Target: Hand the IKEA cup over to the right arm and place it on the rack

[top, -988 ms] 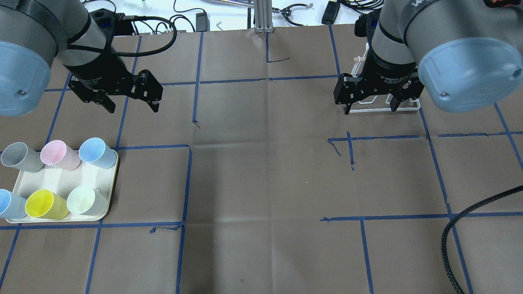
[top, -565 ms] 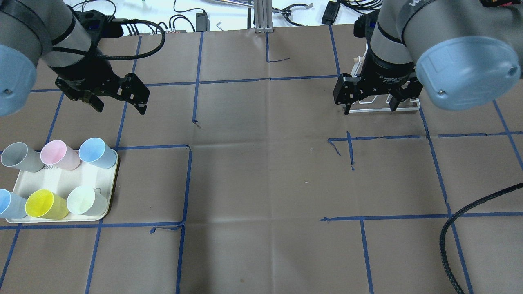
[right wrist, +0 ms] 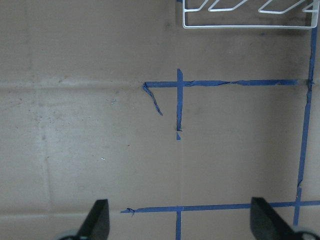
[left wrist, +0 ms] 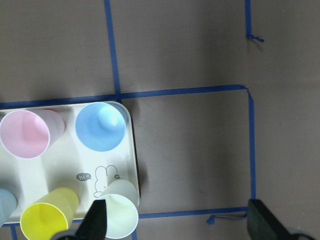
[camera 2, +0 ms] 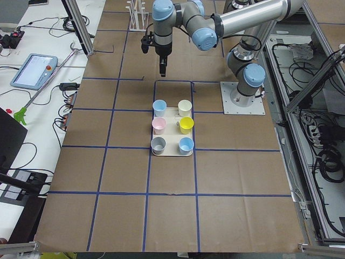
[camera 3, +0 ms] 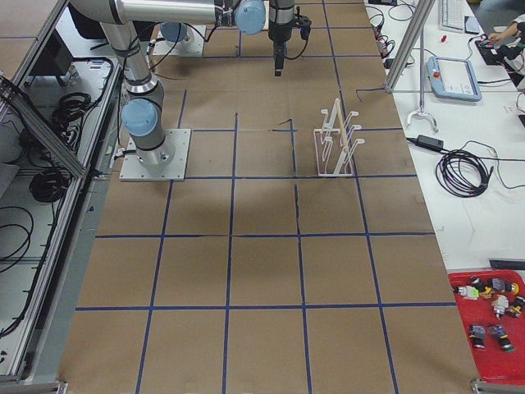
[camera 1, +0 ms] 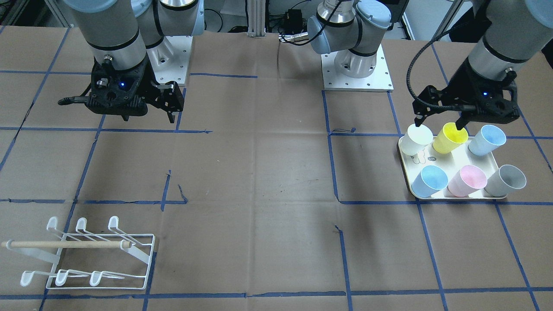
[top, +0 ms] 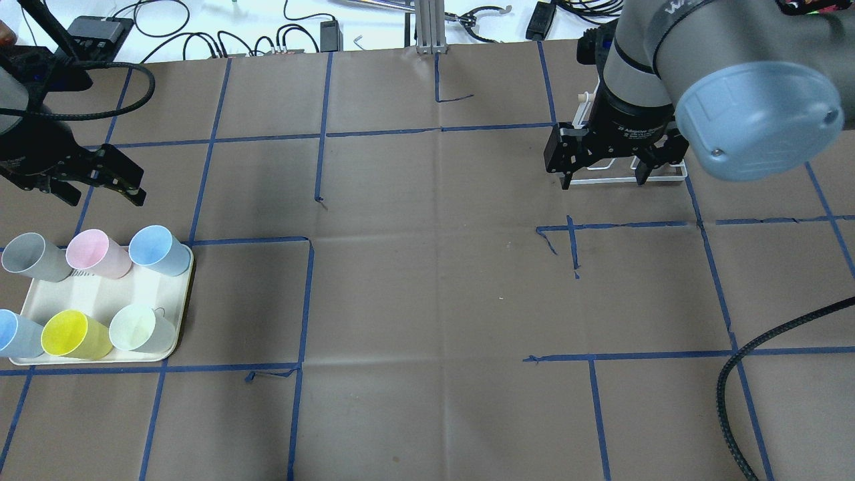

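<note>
Several pastel cups stand on a cream tray [top: 87,294] at the table's left: pale white [top: 140,329], yellow [top: 73,334], pink [top: 97,252], grey [top: 33,257] and two light blue ones [top: 157,248]. My left gripper [top: 100,194] is open and empty, high above the table beyond the tray; in the left wrist view [left wrist: 180,220] the white cup [left wrist: 120,215] sits by one finger. My right gripper [top: 606,177] is open and empty above the paper just in front of the white wire rack [camera 1: 99,255]. The rack's edge shows in the right wrist view [right wrist: 245,15].
Brown paper with blue tape lines [top: 307,294] covers the table. A black braided cable [top: 735,381] loops over the near right part. Cables and boxes [top: 320,30] lie past the far edge. Both arm bases [camera 1: 356,69] stand at the robot's side.
My left gripper has moved left, from the far centre-left to a spot above the tray's far side. My right gripper has barely shifted. The cups have not moved.
</note>
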Tool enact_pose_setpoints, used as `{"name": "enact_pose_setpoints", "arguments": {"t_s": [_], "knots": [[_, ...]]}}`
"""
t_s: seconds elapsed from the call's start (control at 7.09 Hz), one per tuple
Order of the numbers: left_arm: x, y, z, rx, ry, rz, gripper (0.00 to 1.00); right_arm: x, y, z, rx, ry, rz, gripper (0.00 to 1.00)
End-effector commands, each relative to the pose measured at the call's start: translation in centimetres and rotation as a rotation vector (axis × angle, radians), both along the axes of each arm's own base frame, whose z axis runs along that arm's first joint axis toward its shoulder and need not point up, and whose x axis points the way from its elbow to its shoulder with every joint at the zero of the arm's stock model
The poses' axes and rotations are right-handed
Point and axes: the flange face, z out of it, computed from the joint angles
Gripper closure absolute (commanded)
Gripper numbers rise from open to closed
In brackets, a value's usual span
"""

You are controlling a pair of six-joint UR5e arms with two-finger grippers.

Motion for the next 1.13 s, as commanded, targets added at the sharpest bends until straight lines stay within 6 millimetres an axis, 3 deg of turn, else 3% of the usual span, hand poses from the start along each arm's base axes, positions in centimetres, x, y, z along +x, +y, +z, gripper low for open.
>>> {"name": "enact_pose_setpoints", "arguments": {"t_s": [0.0,0.28,0.42,0.99], "knots": [[1.6,0.1,-2.6,-0.031,-0.017,0.006,0.03,0.0,-0.1,-0.2,0.002,-0.001,0.000,0.00],[2.1,0.5,-7.4,-0.011,-0.009,0.016,0.03,-0.1,-1.1,-1.0,0.018,0.000,-0.005,0.00],[2.2,0.4,-10.9,-0.001,-0.006,0.018,0.03,0.0,-1.1,-1.0,0.018,0.000,-0.005,0.00],[3.5,-2.6,-20.5,0.007,-0.004,0.021,0.03,0.1,-1.7,-1.9,-0.013,-0.008,-0.017,0.00]]}}
